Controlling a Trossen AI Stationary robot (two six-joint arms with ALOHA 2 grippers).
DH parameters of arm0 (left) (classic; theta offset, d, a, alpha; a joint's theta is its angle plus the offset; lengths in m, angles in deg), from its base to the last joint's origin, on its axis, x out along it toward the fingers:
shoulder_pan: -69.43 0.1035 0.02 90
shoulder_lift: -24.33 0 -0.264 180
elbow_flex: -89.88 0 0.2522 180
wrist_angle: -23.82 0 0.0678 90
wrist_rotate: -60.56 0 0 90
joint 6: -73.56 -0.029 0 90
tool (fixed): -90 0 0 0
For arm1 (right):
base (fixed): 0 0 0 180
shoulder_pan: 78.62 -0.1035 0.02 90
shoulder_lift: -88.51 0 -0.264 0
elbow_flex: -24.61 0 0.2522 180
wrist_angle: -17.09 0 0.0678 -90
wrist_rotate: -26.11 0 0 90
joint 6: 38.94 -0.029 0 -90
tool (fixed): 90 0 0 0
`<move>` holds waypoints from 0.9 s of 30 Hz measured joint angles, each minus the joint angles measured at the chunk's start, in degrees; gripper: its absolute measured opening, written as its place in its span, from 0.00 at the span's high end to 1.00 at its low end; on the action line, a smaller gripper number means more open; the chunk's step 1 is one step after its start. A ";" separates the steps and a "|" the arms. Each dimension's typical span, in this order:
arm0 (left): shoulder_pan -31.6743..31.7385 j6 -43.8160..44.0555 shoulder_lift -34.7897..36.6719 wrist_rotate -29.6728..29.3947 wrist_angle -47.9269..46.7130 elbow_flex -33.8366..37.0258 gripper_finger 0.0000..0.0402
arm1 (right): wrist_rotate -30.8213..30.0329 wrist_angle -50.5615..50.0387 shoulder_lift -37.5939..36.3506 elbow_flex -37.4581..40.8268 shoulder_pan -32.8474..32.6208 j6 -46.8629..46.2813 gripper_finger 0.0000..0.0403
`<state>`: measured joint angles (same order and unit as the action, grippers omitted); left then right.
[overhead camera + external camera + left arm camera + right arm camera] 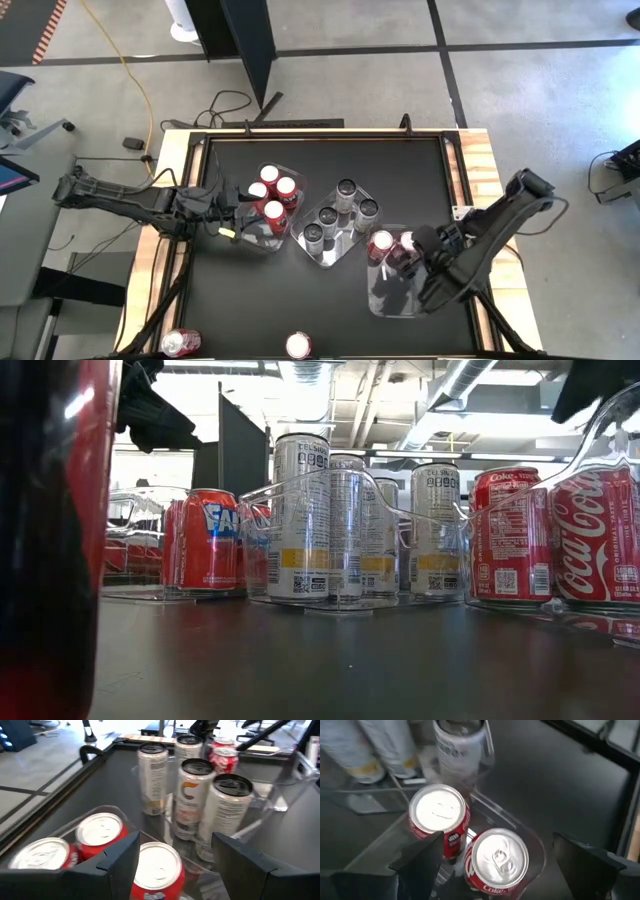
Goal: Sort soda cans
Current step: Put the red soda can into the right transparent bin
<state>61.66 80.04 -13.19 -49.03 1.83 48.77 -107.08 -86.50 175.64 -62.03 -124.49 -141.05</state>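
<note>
Hovering at centre left of the high view, the left gripper (243, 222) straddles a red can (156, 870) in the left tray (252, 243), jaws parted and not clamping it. Silver cans (338, 215) fill the middle tray (336, 256). At lower right, the right gripper (416, 262) stands wide open over two red Coke cans (497, 860) in the right tray (390, 305). Two loose cans (299, 346) sit at the bottom edge.

Grey concrete floor (520, 90) crossed by dark tape lines. Yellow cable (138, 80) seen at 10 o'clock, dark partition panel (250, 40) at 12. Ceiling ducts (400, 405) and bright lights are seen overhead.
</note>
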 joint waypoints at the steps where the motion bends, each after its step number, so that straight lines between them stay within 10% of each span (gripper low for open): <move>1: -0.23 0.00 0.00 0.62 0.10 0.00 0.40 | -0.89 0.24 -0.89 0.00 -0.34 1.22 0.06; 7: -2.70 0.22 0.00 2.86 2.71 0.02 0.40 | -6.70 6.47 -6.71 0.00 -2.03 13.92 0.06; 14: -4.67 -0.59 0.02 2.86 3.35 0.02 0.40 | -7.64 36.49 -12.01 0.00 -0.83 50.12 0.06; 20: -5.16 -0.57 0.00 3.45 3.33 0.02 0.40 | 3.37 61.38 -8.35 -0.02 1.52 79.59 0.06; 27: -5.18 1.37 0.02 7.34 1.30 0.02 0.40 | 12.69 74.87 3.33 -0.23 4.76 91.41 0.05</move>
<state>56.48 81.41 -13.17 -41.70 3.13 48.79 -94.38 -11.63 178.96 -62.26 -119.73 -49.65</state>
